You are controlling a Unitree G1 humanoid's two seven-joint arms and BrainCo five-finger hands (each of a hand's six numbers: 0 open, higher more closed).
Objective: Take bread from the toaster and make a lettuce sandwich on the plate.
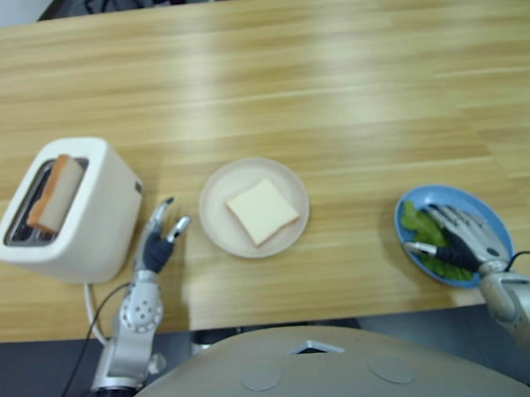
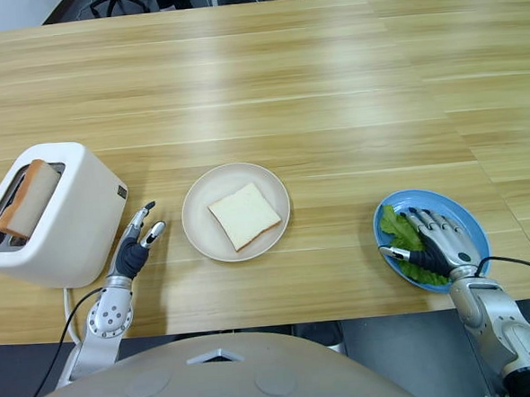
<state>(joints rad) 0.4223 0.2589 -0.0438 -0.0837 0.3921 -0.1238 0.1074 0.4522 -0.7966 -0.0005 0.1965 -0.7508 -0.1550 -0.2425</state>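
Pale wood, straight-grained with a slight sheen: the table [image 2: 330, 86] runs across both eye views. Beyond its far edge I see dark floor and the bases of office chairs [image 2: 127, 0].

Toaster [image 2: 73, 219]: white, boxy, rounded corners, at my left. One slice of bread [image 2: 27, 200] with a brown crust stands upright in its slot. A white cord [image 1: 89, 304] leaves its near side and drops over the table edge.

Plate [image 2: 195, 234]: round, beige, matte, centre of the table. On it lies a second slice [image 2: 244, 216], square and pale, flat and turned a little askew.

Blue dish [image 2: 464, 211]: round, near the table's front edge at my right, holding crinkled green lettuce [image 2: 394, 226].

My left robot hand [image 2: 133, 247] sits between toaster and plate, just beside the toaster wall, fingers straight and slightly spread, holding nothing. I cannot tell whether it touches the toaster.

My right robot hand [image 2: 439, 242] lies palm-down over the blue dish, fingers spread across the leaves, not closed on them; it covers the dish's near right part.
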